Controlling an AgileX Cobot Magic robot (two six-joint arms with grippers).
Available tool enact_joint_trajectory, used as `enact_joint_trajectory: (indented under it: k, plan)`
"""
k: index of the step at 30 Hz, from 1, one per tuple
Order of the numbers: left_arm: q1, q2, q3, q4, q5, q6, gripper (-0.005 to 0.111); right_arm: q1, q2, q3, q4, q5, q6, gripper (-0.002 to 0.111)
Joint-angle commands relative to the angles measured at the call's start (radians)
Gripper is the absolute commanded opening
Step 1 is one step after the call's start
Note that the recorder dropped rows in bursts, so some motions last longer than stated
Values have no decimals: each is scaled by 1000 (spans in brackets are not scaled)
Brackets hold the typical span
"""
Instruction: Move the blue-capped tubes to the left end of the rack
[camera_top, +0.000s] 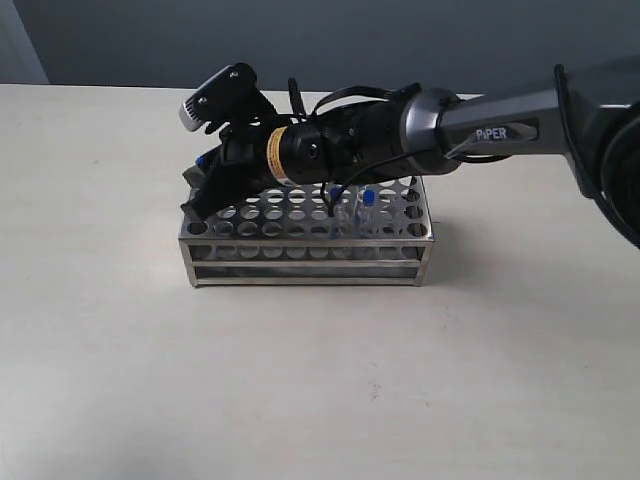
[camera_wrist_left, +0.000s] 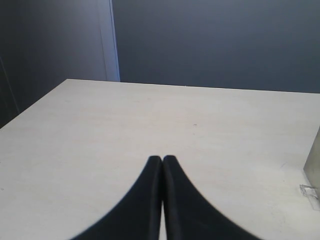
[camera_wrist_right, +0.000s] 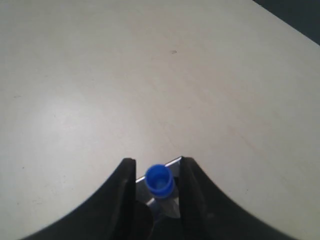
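The metal rack (camera_top: 300, 262) stands mid-table. My right gripper (camera_top: 195, 192) reaches across to the rack's left end. In the right wrist view a blue-capped tube (camera_wrist_right: 159, 180) stands upright between the fingers of that gripper (camera_wrist_right: 158, 161), over a corner of the rack (camera_wrist_right: 173, 162). A small gap shows on each side of the cap, so the gripper is open. The same cap (camera_top: 203, 160) peeks out beside the gripper in the exterior view. Another blue-capped tube (camera_top: 367, 199) stands in the rack's right half. My left gripper (camera_wrist_left: 162, 159) is shut and holds nothing, over bare table.
The right arm (camera_top: 440, 125) stretches over the back of the rack from the right. A cable (camera_top: 330, 190) hangs from it near the tubes. In the left wrist view a grey object (camera_wrist_left: 313, 162) sits at the frame's edge, and a dark wall stands beyond the table's far edge.
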Motion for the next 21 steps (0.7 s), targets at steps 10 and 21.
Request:
enact_joint_trajectory:
  k: [10, 21]
  plan:
    - [-7, -4, 3, -4, -3, -1, 0, -44, -289, 29, -61, 396, 1, 30]
    - [-7, -4, 3, -4, -3, -1, 0, -44, -411, 365, 17, 471, 0, 30]
